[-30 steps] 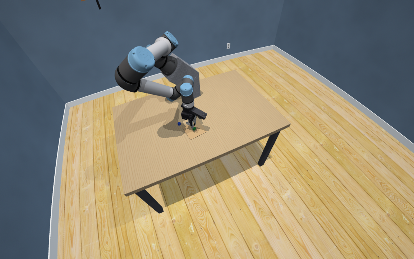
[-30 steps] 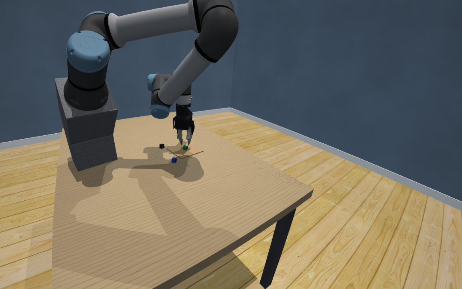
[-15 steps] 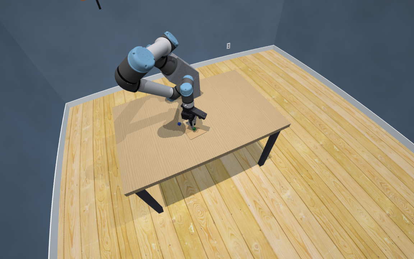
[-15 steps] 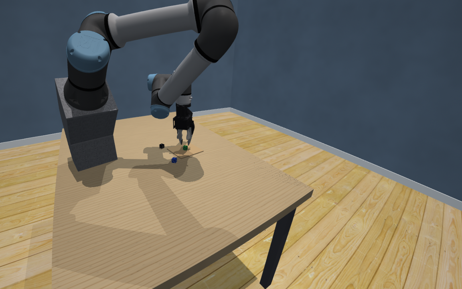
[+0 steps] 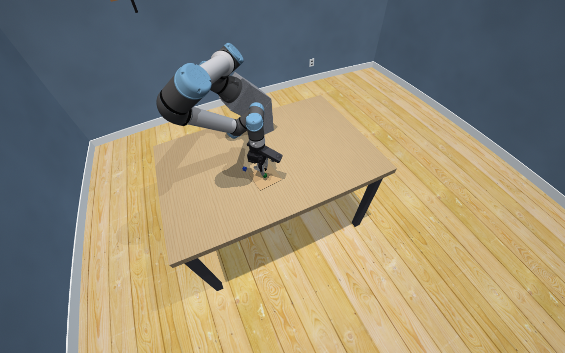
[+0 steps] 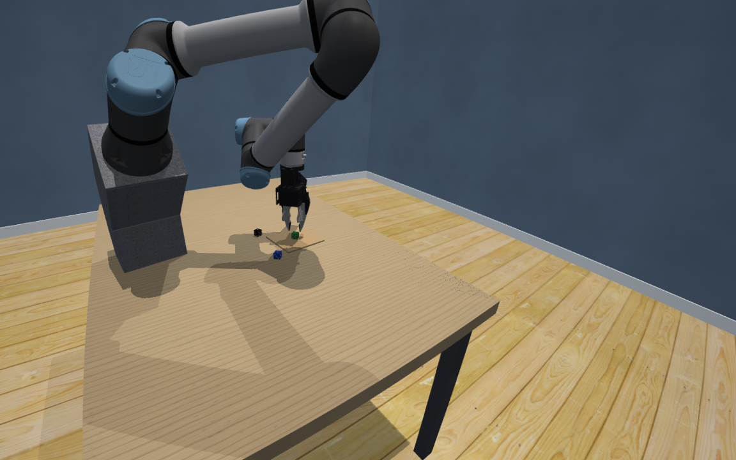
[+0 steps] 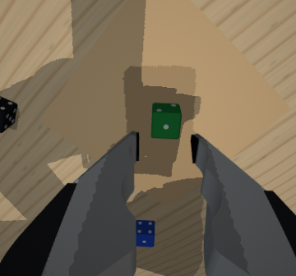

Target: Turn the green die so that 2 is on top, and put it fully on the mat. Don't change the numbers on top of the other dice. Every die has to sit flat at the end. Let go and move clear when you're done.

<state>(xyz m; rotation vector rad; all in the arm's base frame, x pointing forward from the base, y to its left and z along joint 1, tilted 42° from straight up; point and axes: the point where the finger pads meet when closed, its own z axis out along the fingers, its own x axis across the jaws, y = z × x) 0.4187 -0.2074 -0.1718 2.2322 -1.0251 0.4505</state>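
The green die (image 7: 165,121) lies flat on the tan mat (image 7: 164,83), inside its edges. In the wrist view its broad face toward the camera shows one pip, and a narrow far face shows two pips. It also shows in the exterior view (image 6: 294,234) and the top view (image 5: 265,175). My gripper (image 7: 164,135) hangs just above the die, pointing down. Its fingers are partly open, a little wider than the die, with nothing between them. In the exterior view the fingertips (image 6: 294,224) stand clear above the die.
A blue die (image 7: 145,232) (image 6: 277,254) lies on the table just off the mat, on the near side. A black die (image 7: 6,113) (image 6: 257,231) lies off the mat to the left. The robot's grey base block (image 6: 138,211) stands at the table's back.
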